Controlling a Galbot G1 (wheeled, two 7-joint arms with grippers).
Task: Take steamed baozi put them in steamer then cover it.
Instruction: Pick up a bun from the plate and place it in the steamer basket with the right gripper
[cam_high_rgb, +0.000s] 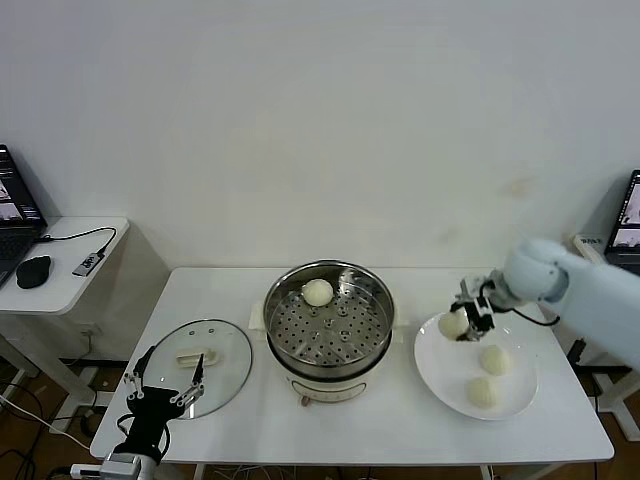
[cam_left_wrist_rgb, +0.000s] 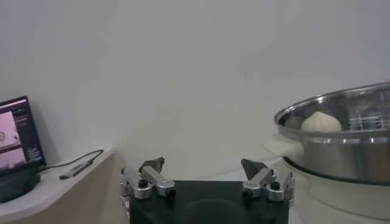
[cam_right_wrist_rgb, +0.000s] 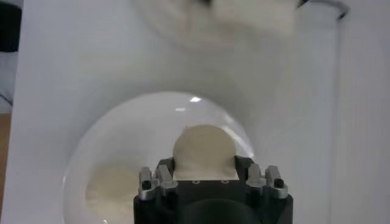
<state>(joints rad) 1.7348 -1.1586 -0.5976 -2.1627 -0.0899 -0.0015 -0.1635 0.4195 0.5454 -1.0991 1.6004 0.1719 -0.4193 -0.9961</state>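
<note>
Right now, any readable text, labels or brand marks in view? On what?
None readable.
Laptop screen at the left: shows content, too blurred to read.
Second screen at the right edge: same, illegible.
Steamer, cover, plate: no markings visible.

Steamer (cam_left_wrist_rgb: 341, 143) cut off at left wrist view's edge; laptop (cam_high_rgb: 12, 215) likewise in head view.

White rectangular table (cam_high_rgb: 400, 425) across lower frame carries, left to right: round clear glass cover (cam_high_rgb: 205, 366) with cream bar handle at lower left, shiny stainless-steel steamer (cam_high_rgb: 328, 330) at centre, flat round white plate (cam_high_rgb: 440, 375) at lower right.
</note>
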